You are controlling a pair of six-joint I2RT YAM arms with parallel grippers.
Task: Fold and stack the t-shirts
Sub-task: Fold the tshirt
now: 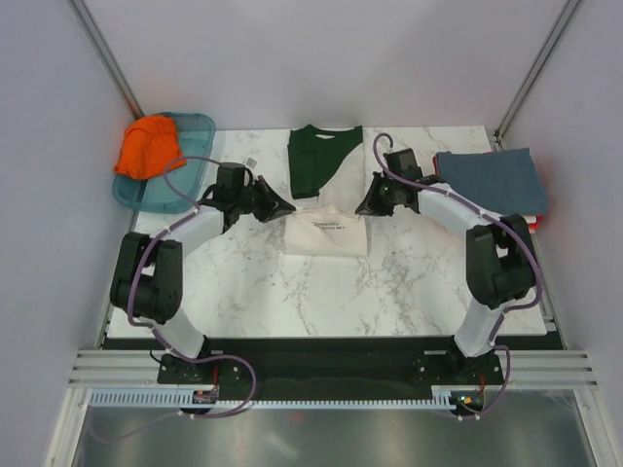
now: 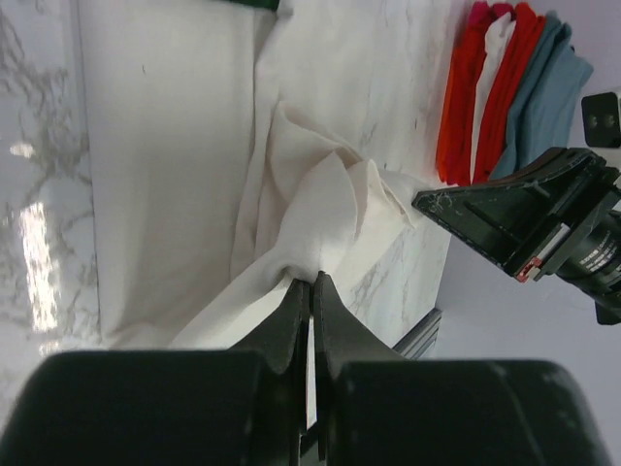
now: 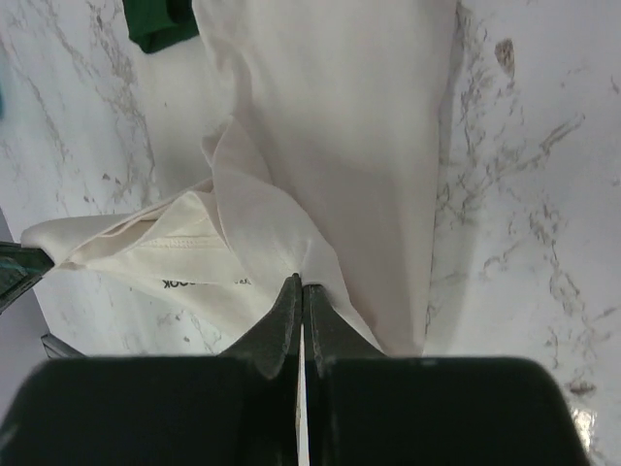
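The cream t-shirt [image 1: 326,233] with dark green sleeves and collar [image 1: 321,156] lies in the middle of the marble table, its lower part folded up so the black print faces up. My left gripper [image 1: 284,207] is shut on a bunched cream fold at the shirt's left side [image 2: 310,282]. My right gripper [image 1: 364,206] is shut on a cream fold at the shirt's right side [image 3: 301,283]. Both hold the cloth [image 2: 165,165] well above the table. The orange t-shirt [image 1: 149,146] lies crumpled in the tray. Slate-blue, white and red t-shirts [image 1: 490,180] sit stacked at the right.
The translucent teal tray [image 1: 200,126] stands at the back left corner. The folded stack [image 2: 505,87] lies by the table's right edge. Grey walls close in the left, back and right sides. Both arm bases stand at the near edge.
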